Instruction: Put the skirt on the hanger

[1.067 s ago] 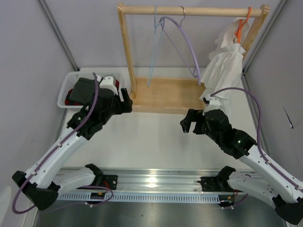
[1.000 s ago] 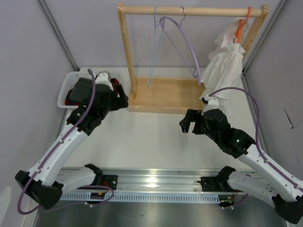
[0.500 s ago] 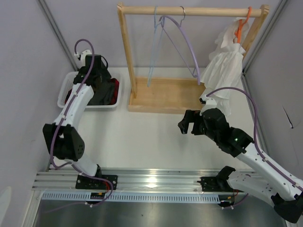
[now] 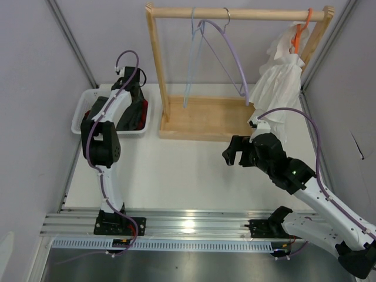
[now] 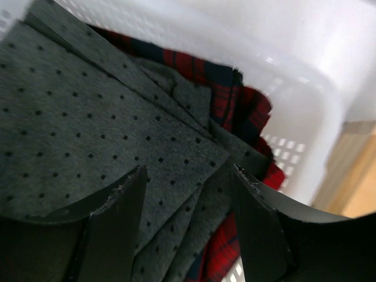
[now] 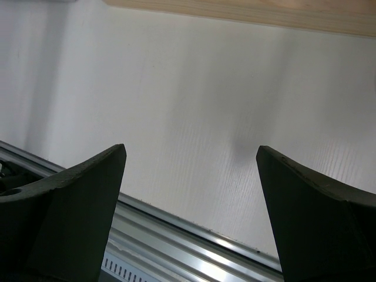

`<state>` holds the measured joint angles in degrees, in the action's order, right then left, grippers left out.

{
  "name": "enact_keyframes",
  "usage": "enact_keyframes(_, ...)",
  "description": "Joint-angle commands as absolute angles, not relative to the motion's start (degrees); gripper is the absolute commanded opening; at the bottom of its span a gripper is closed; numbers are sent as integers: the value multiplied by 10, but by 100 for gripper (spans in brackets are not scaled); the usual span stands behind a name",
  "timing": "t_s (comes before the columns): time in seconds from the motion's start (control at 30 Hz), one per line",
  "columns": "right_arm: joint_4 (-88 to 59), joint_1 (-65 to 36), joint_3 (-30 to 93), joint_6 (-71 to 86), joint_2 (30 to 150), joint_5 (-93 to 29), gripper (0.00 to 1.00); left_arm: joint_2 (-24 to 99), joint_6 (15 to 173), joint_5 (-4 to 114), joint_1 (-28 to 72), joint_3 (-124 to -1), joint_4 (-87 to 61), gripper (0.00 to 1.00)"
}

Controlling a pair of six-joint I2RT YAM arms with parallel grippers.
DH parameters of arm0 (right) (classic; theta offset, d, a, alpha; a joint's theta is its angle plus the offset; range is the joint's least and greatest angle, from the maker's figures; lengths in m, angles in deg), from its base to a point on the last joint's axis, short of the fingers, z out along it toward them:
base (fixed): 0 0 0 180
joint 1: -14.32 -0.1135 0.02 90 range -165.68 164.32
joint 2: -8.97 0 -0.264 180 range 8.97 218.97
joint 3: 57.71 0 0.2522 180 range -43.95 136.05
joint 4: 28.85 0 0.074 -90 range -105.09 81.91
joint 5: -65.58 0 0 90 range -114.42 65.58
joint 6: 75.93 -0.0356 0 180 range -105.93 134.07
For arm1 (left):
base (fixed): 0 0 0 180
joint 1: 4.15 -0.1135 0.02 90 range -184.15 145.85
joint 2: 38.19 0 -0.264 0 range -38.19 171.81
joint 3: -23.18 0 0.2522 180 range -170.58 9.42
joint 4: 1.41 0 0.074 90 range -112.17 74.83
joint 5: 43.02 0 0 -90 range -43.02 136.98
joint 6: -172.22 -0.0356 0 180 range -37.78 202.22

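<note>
From above, the left arm [image 4: 111,108] bends into the white basket [image 4: 81,108] at the upper left of the frame. The skirt [image 4: 128,120] lies in that basket, a dark lump with a bit of red beside it. The hanger [image 4: 189,64] hangs on the wooden rail [image 4: 235,13] at the top middle, well apart from the skirt. The right pincer [image 4: 232,154] hangs over the counter [image 4: 176,170] near the middle.

In the left wrist view, the left pincer [image 5: 185,217] is partly open at the bottom of the frame. The dotted grey skirt fills the left side, in loose folds. The red plaid cloth [image 5: 249,106] peeks out just beside it, on the right.

In the right wrist view, the right pincer [image 6: 191,200] is wide open, holding nothing, with bare counter below.

I think the pincer could pinch the plaid cloth along with the skirt, because the two lie tangled. It could also catch only one thin fold, and then the skirt may slip out.
</note>
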<state>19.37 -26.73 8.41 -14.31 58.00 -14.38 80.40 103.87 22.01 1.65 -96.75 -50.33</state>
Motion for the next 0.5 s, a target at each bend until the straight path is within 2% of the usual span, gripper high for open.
enact_keyframes(0.0,184,-263,92,-133,569,-152,99,825,1007,231,12,-994,-493,64)
enact_keyframes(0.23,184,-257,77,-139,566,-148,99,864,1023,220,12,-995,-506,62)
enact_keyframes(0.47,183,-251,72,-139,569,-155,100,865,1023,205,12,-992,-498,54)
